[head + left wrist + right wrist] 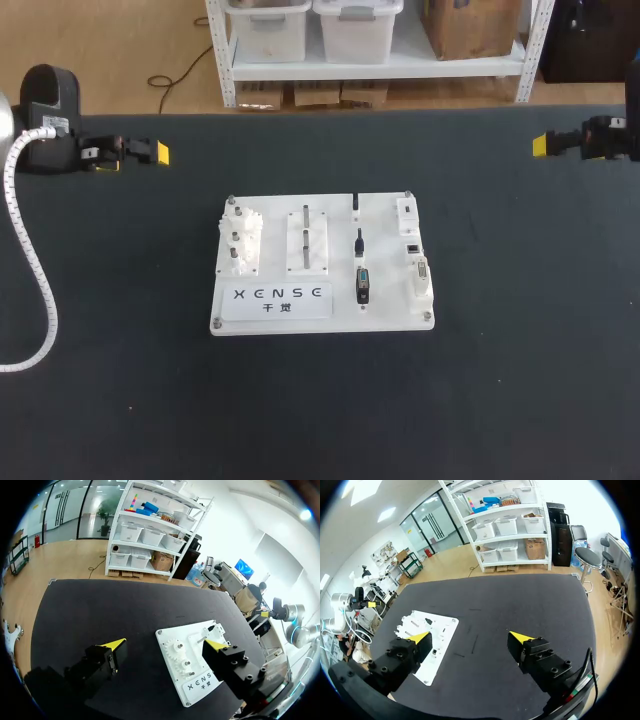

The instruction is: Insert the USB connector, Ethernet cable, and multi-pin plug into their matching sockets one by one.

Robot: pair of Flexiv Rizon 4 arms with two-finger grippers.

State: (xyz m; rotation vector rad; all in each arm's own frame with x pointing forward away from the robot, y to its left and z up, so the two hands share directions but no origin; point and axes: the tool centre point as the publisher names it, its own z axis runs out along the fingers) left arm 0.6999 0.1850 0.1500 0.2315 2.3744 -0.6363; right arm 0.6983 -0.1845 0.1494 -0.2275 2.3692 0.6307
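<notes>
My left gripper [163,644] is set wide near the far left corner of the tabletop [500,380]. My right gripper [470,637] is set wide near the far right corner. The white board [250,315] lies mid-tabletop, and on it the multi-pin plug [362,285] and two smaller connectors [358,243] lie in a row just beside the sockets [420,275] along its right edge.

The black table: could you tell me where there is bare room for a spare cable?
The table is bare between the white board and its near edge, and between the board and each of the left gripper and right gripper. The board is crowded.
</notes>
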